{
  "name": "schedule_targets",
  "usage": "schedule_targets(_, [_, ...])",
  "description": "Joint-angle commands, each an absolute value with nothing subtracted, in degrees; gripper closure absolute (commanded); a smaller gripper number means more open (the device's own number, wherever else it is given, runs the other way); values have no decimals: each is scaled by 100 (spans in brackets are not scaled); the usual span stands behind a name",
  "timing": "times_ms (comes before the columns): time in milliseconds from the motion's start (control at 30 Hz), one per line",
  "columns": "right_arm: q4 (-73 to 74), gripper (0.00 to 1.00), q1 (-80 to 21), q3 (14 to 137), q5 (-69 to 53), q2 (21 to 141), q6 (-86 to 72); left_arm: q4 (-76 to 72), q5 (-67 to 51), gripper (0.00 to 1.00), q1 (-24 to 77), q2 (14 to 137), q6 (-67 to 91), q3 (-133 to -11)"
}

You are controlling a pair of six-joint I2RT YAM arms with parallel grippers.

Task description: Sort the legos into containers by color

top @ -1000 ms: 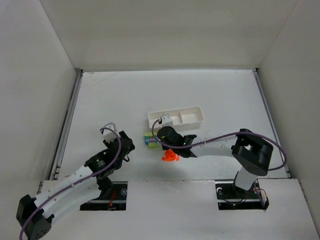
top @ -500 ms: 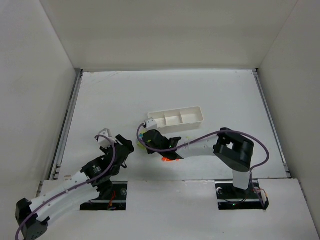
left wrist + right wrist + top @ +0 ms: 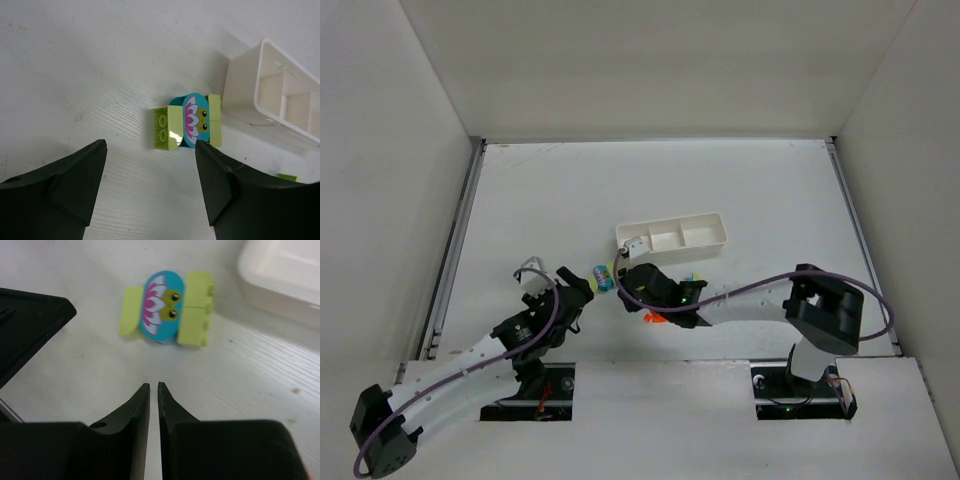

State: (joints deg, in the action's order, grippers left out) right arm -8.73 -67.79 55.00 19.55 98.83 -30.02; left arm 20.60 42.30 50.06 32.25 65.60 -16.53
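Teal-blue and yellow-green lego cluster [image 3: 187, 121] on the table, just beside the left end of the white tray [image 3: 240, 90], in no compartment; shifted a little to the left since one second ago and no longer covered by the right arm. Right gripper [image 3: 154, 390] pressed together, empty, just short of the cluster. Left gripper [image 3: 150, 150] spread wide, now nearer, not touching. Orange-red lego [image 3: 655, 318] half hidden under the right arm.
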Motion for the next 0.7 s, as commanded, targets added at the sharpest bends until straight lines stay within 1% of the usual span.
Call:
schedule_targets(0, [-1028, 79, -6632, 5011, 2381, 9177, -2988, 1539, 4070, 29, 4935, 3663, 6161, -1933])
schedule_targets(67, [-1028, 75, -6579, 4747, 2531, 8948, -3049, 1477, 3982, 29, 4882, 3988, 6030, -2082])
schedule_targets(100, [-1063, 74, -6561, 4633, 2566, 8852, -3076, 1450, 3973, 31, 4839, 4156, 5838, -2179])
schedule_targets(167, [-1125, 71, -6543, 4457, 2610, 8702, -3137, 1476, 3903, 40, 4759, 4498, 5599, -2346])
schedule_targets(300, [-1213, 70, -6482, 4281, 2610, 8631, -3182, 1293, 3604, 52, 4812, 4693, 5704, -2250])
schedule_targets(333, [-1265, 70, -6473, 4245, 2610, 8622, -3182, 1214, 3517, 55, 4829, 4632, 5687, -2180])
schedule_targets(400, [-1362, 70, -6473, 4184, 2593, 8613, -3182, 1186, 3472, 55, 4838, 4527, 5582, -2118])
schedule_targets(433, [-1406, 70, -6464, 4157, 2575, 8613, -3182, 1213, 3454, 55, 4830, 4500, 5511, -2118])
schedule_targets(467, [-1432, 70, -6455, 4140, 2549, 8605, -3182, 1230, 3445, 51, 4829, 4483, 5380, -2118])
schedule_targets(633, [-1547, 68, -6429, 4122, 2531, 8622, -3155, 1011, 3183, 30, 4768, 4920, 4652, -2328])
schedule_targets(667, [-1556, 68, -6429, 4122, 2531, 8622, -3155, 967, 3121, 28, 4768, 5018, 4467, -2381])
